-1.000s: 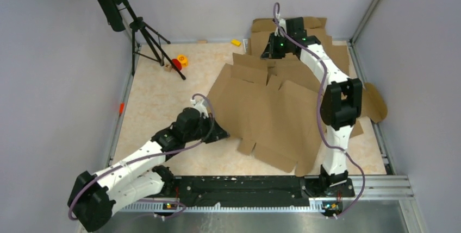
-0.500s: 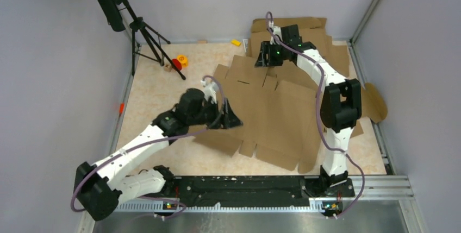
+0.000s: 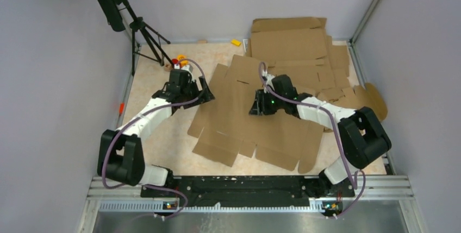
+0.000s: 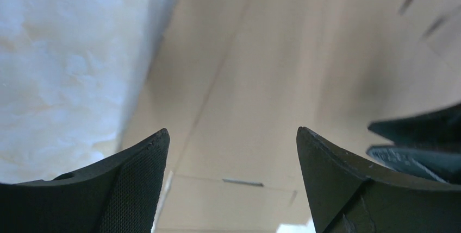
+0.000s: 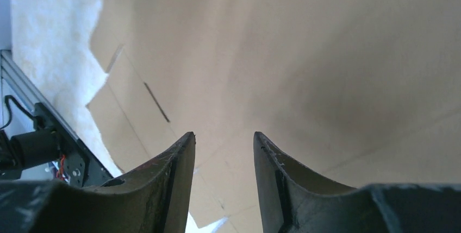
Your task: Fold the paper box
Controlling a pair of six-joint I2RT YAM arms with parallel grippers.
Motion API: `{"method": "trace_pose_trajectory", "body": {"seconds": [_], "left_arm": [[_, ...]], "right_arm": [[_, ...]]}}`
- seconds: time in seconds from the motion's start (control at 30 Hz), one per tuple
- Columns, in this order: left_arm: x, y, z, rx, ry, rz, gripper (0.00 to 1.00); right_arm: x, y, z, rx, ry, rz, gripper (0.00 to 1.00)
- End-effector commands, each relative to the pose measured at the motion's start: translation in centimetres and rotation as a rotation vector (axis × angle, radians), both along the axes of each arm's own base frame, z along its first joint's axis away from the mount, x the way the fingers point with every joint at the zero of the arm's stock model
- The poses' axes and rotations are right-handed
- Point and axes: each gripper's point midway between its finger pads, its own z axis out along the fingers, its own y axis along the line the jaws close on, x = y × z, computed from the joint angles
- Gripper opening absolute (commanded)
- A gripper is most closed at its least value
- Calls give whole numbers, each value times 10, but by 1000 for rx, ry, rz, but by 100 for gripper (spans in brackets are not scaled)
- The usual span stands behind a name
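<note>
The paper box (image 3: 234, 116) lies flat and unfolded in the middle of the table, a big brown cardboard blank with flaps, slits and crease lines. My left gripper (image 3: 208, 96) hovers at its left edge, jaws wide open, nothing between them. The left wrist view shows the left gripper (image 4: 232, 131) over the paper box (image 4: 255, 81), with bare table to the left. My right gripper (image 3: 255, 107) hangs over the blank's middle. In the right wrist view the right gripper (image 5: 223, 133) stands partly open and empty above the paper box (image 5: 299, 54).
A pile of other cardboard blanks (image 3: 293, 40) fills the back right corner. A black tripod (image 3: 144, 32) stands at the back left, with small red and yellow toys (image 3: 181, 59) by its foot. A yellow block (image 3: 236, 42) lies at the back wall.
Both grippers have opened. The left one left the blank's near-left flap and swung back and left. The right one came from the back to the blank's middle. The blank's left side has opened out flat.
</note>
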Motion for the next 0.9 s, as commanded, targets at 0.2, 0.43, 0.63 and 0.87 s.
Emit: {"method": "trace_pose_trajectory", "body": {"seconds": [0.2, 0.43, 0.63, 0.87], "left_arm": [[71, 28, -22, 53, -83, -5, 88], [79, 18, -58, -38, 81, -115, 86], [72, -12, -64, -244, 140, -240, 83], [70, -15, -56, -276, 139, -241, 71]], "right_arm": [[-3, -9, -14, 79, -11, -95, 41], [-9, -14, -23, 50, 14, -90, 40], [-7, -26, -28, 78, 38, -112, 38], [-10, -23, -34, 103, 75, -91, 38]]}}
